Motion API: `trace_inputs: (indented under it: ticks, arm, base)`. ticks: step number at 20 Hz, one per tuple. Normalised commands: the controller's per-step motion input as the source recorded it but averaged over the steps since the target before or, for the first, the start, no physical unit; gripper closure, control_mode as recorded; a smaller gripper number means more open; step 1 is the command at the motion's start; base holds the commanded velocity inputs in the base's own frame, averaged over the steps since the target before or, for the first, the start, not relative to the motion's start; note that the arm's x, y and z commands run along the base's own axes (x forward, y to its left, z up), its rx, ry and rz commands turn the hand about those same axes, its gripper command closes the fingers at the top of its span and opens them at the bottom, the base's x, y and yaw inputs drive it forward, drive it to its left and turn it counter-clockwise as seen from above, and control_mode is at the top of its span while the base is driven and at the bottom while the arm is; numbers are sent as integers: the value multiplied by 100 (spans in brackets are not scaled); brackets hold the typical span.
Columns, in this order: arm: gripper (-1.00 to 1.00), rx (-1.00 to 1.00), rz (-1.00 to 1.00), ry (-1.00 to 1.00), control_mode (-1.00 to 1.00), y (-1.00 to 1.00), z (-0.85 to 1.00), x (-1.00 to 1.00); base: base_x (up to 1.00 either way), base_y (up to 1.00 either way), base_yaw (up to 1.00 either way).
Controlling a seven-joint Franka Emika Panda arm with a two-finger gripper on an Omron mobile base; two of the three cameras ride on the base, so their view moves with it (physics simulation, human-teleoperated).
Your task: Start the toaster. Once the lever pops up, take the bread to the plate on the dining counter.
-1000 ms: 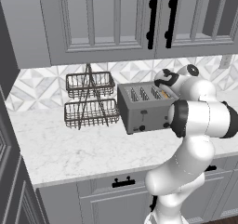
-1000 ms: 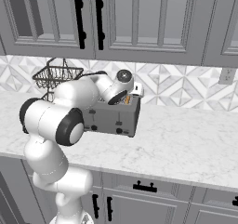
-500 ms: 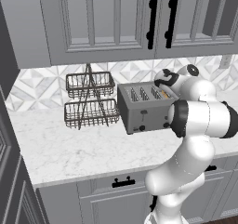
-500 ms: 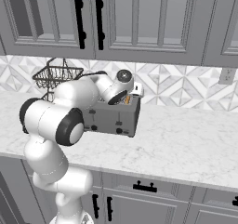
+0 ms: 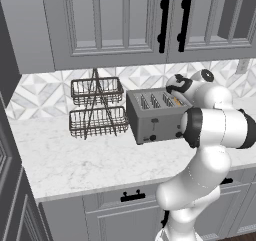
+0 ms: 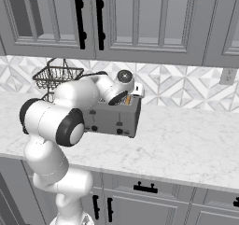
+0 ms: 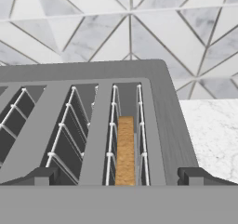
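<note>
The grey toaster (image 5: 152, 122) (image 6: 112, 119) stands on the marble counter against the tiled wall, its lever and knobs on the front face. The bread (image 7: 124, 148) sits upright and low in the rightmost slot of the toaster (image 7: 158, 93); a tan sliver of the bread (image 5: 178, 101) (image 6: 127, 99) shows from the base cameras. My gripper (image 7: 118, 176) (image 5: 175, 92) (image 6: 127, 94) hovers just above that slot, pointing down, open, one fingertip (image 7: 42, 175) on each side of it, with nothing held. The plate and the dining counter are out of view.
A black wire two-tier basket rack (image 5: 96, 107) (image 6: 56, 74) stands left of the toaster. Upper cabinets with black handles (image 5: 162, 20) hang close overhead. Bare marble counter (image 6: 186, 140) stretches right of the toaster, and a wall outlet (image 6: 227, 75) is at the far right.
</note>
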Motion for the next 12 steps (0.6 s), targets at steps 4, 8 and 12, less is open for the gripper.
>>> trace_inputs:
  ticks: [4,8,12]
  arm:
    - [-100,0,0,0,-100,0,0,0]
    - [-100,0,0,0,-100,0,0,0]
    - [-100,0,0,0,-100,0,0,0]
  base:
    - [0,0,0]
    - [0,0,0]
    - [0,0,0]
